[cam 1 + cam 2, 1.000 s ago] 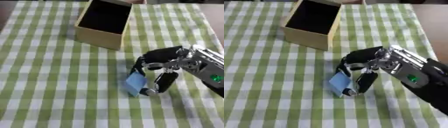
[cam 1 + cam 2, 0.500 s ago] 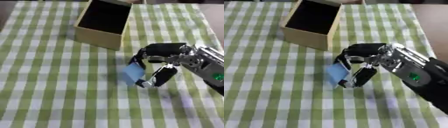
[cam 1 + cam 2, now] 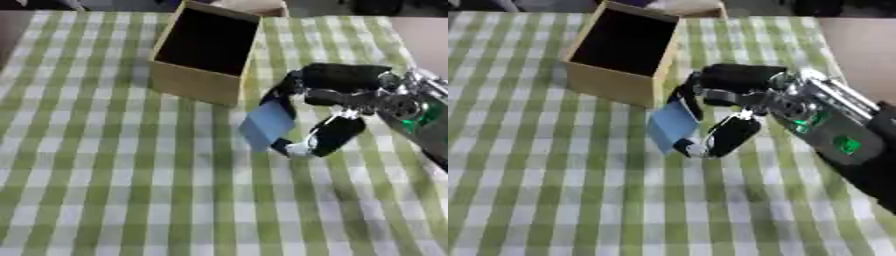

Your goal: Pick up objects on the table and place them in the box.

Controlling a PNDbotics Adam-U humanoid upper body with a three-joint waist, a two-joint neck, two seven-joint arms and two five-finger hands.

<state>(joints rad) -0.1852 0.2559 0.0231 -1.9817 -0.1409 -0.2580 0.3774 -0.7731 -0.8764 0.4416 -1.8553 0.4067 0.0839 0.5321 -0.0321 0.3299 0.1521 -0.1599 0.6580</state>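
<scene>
Here the right hand [image 3: 337, 102] reaches in from the right edge, its fingers [image 3: 284, 92] curled over the top and its thumb [image 3: 325, 140] hooked beneath, pinching a chunky blue cube-shaped block [image 3: 268, 125] at its leftmost tips. The blue object sits on edge, tilted, with one face turned left and slightly toward the camera; it runs from the upper right, under the fingers, down to the lower left. It appears lifted above the green checked tablecloth [image 3: 105, 190]. The open cardboard box [image 3: 203, 55] stands up and to the left of the hand, near the object's upper corner.
</scene>
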